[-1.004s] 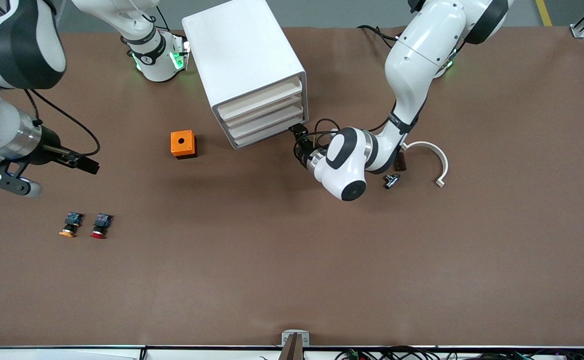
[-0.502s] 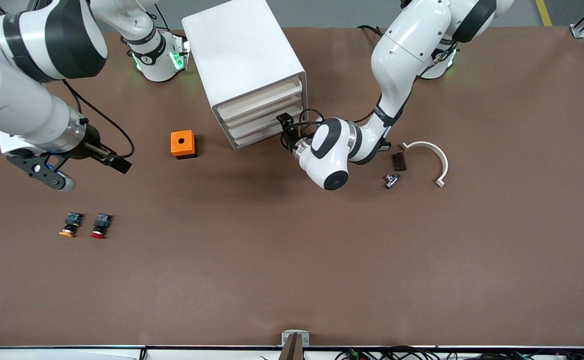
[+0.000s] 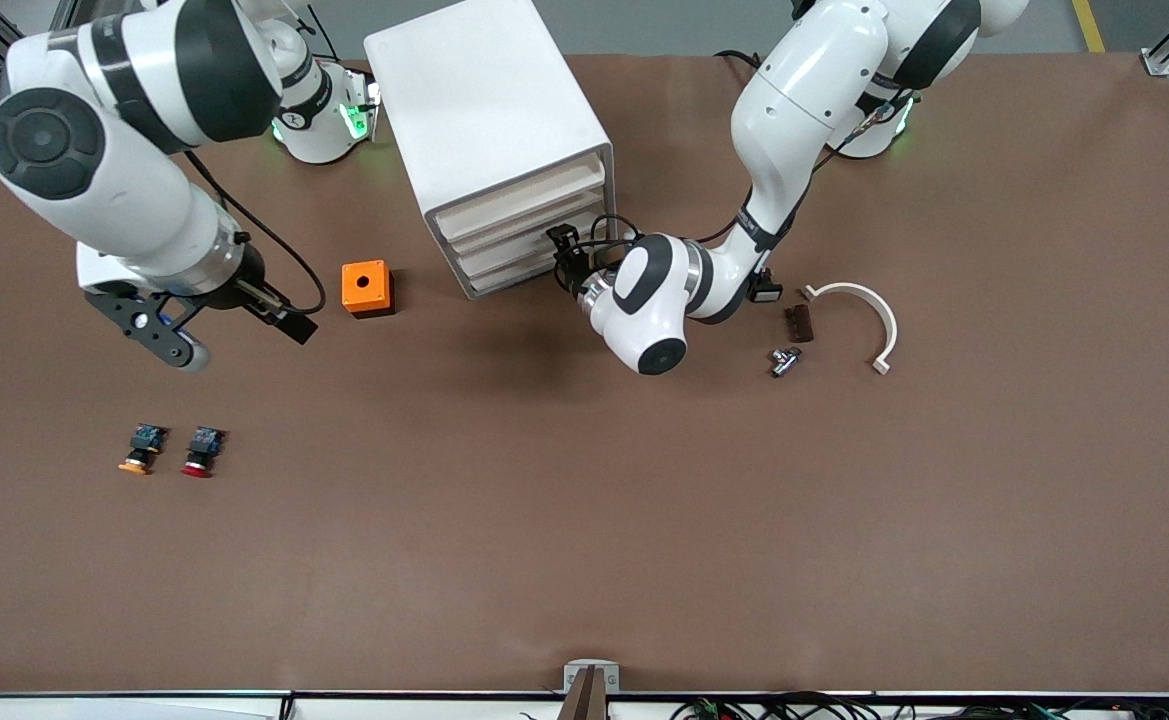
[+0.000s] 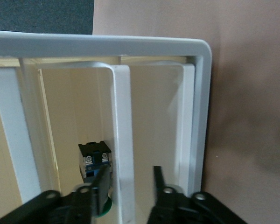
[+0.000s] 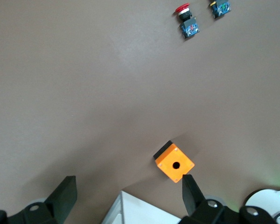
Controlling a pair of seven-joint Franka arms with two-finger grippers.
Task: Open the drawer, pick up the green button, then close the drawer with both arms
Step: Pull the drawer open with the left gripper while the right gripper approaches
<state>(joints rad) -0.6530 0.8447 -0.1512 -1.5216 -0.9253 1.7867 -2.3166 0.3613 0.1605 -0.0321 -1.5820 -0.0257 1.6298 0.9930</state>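
Note:
The white cabinet stands toward the robots' side of the table, and all its drawers look pushed in. My left gripper is at the front of a lower drawer. In the left wrist view it is open, with its fingers on either side of that drawer's cream-white front. The green-capped button lies inside that drawer, beside one finger. My right gripper is open and empty over the table, toward the right arm's end from the orange box. In the right wrist view it is spread wide.
An orange-capped button and a red-capped button lie side by side nearer the front camera. A curved white piece, a small brown block and a metal part lie toward the left arm's end.
My left gripper has moved in to the drawer fronts. My right arm has swung in over the table toward the orange box.

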